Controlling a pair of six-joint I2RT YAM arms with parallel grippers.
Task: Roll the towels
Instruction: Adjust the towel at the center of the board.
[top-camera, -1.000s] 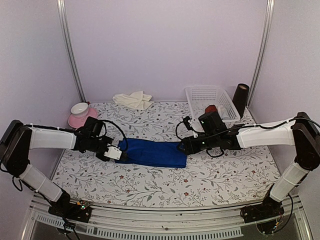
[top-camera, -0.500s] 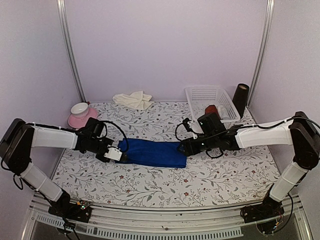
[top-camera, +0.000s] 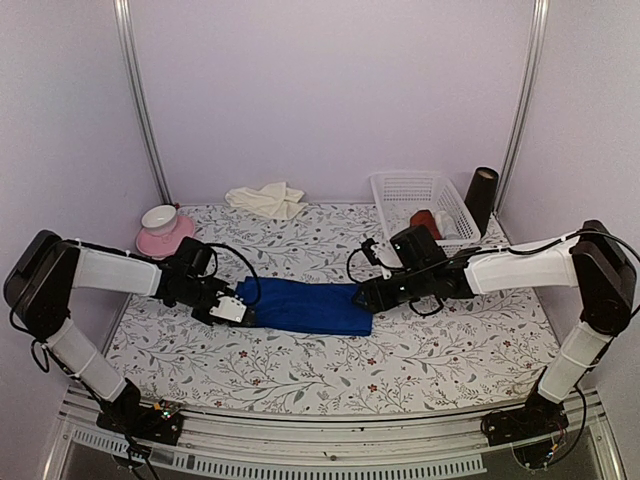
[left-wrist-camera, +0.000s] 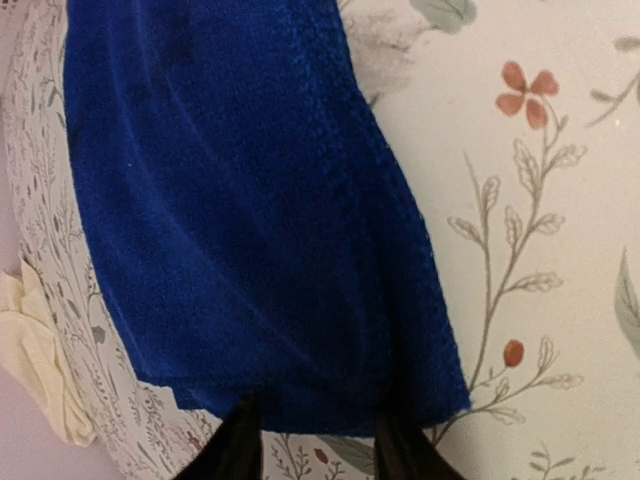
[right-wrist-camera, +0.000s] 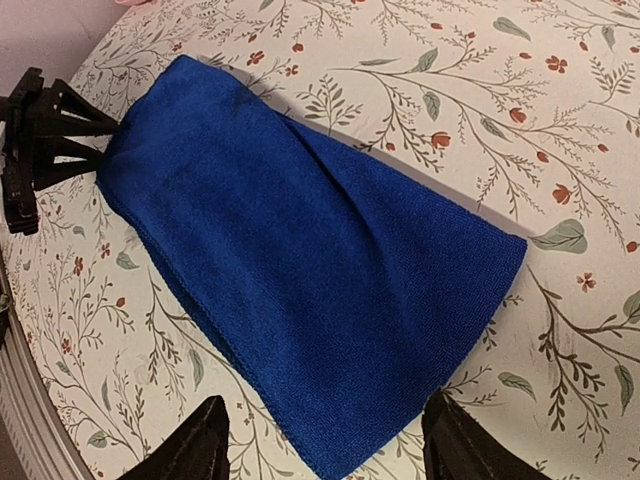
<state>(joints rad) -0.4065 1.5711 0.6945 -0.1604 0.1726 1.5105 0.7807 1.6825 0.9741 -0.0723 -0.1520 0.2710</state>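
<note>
The royal blue towel lies folded flat in a long strip on the flowered table cover. At its left end sits my left gripper, jaws parted, with the towel's edge lying between the two dark fingertips. My right gripper hovers at the towel's right end, open wide. Its fingers straddle the near corner of the blue towel without clamping it. The left gripper shows at the towel's far end in the right wrist view. The cream towel lies crumpled at the back by the wall.
A white basket at the back right holds a dark red roll. A black cylinder stands beside it. A white cup on a pink plate sits at the back left. Walls close in on three sides.
My left gripper's jaws have parted at the blue towel's left end. Both arms have crept slightly lower. The towel has barely shifted.
</note>
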